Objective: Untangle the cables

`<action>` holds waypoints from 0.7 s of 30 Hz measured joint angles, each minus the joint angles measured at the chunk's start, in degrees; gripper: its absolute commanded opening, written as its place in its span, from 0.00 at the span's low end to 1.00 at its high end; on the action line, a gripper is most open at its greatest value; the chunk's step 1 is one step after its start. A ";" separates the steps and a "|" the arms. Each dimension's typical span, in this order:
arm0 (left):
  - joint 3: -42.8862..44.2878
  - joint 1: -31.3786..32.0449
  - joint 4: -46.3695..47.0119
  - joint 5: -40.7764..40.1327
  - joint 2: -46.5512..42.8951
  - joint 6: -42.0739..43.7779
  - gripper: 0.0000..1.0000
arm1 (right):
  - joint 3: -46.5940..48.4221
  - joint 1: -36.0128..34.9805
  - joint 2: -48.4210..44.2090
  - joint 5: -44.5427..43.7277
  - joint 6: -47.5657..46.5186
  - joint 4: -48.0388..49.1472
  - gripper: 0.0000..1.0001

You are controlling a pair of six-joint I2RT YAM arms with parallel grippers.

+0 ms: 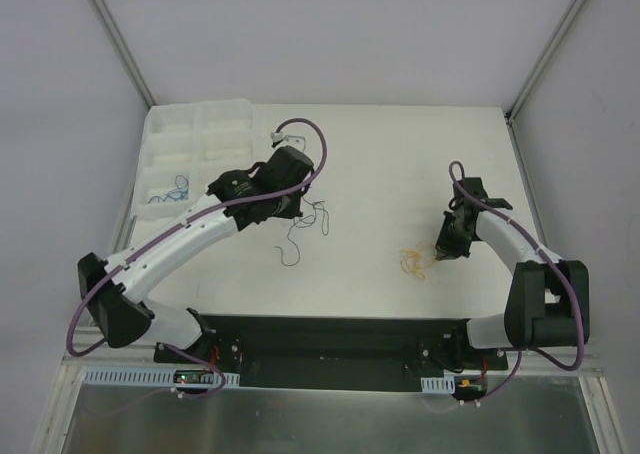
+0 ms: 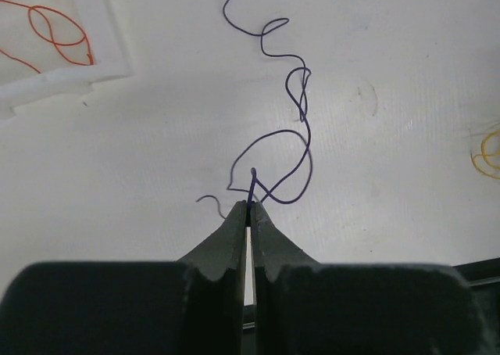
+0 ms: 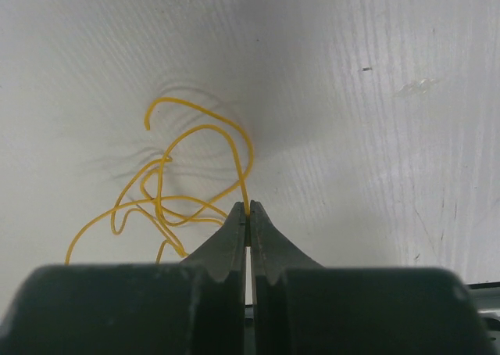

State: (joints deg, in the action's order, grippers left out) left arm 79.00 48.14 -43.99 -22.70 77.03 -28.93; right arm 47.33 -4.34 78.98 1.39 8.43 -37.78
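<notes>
at the upper left of the top view a white compartment tray (image 1: 225,124) sits on the pale table (image 1: 400,164). a thin blue wire (image 1: 178,187) lies curled in one of its lower left compartments. in the left wrist view the tray's corner shows at the upper left of the frame, with a looping orange wire (image 2: 56,44) inside it; which compartment that is cannot be told.

just right of the tray, the left arm reaches in from the lower left of the top view. the left gripper (image 2: 250,205) has its fingers pressed together with only a hairline gap. they pinch a dark purple-blue wire (image 2: 306,136) partway along. a short bend of the wire stands up just above the fingertips. from the pinch it runs away toward the top of the wrist frame in several loose loops and crossings over the table, ending in a free curl at the top centre. in the top view this wire lies a little left of centre.

right of centre in the top view, well apart from the dark wire, lies a yellow wire (image 3: 251,163). the right gripper (image 3: 248,206) has its fingers closed on one strand of it. the rest of the wire fans out to the left of the wrist frame in overlapping loops that rest on the table.
</notes>
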 measured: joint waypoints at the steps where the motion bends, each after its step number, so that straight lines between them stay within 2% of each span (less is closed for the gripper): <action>1: 0.52 -0.66 -0.13 1.33 1.60 0.24 0.00 | -0.04 0.00 0.24 0.17 -0.17 0.00 0.01; 8: 10.51 -5.22 -0.33 11.91 20.15 3.65 0.00 | -0.57 0.00 0.81 1.60 -1.55 0.02 0.01; 13: 16.37 -7.48 -1.49 16.39 30.56 6.36 0.01 | -1.88 0.00 0.48 2.47 -2.38 -0.24 0.01; 18: 22.73 -9.38 -1.81 20.57 36.63 8.55 0.15 | -2.08 0.00 0.48 3.26 -3.04 -0.37 0.02; 19: 23.76 -9.68 -1.62 21.55 37.46 8.81 0.21 | -2.08 0.00 0.48 3.50 -3.13 -0.39 0.02; 21: 24.72 -10.19 -1.31 23.02 38.47 9.22 0.39 | -2.08 0.00 0.48 3.89 -3.21 -0.39 0.02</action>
State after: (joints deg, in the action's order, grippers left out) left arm 103.72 37.95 -45.30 0.32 115.50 -19.70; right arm 45.25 -4.34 79.46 5.28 5.21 -38.17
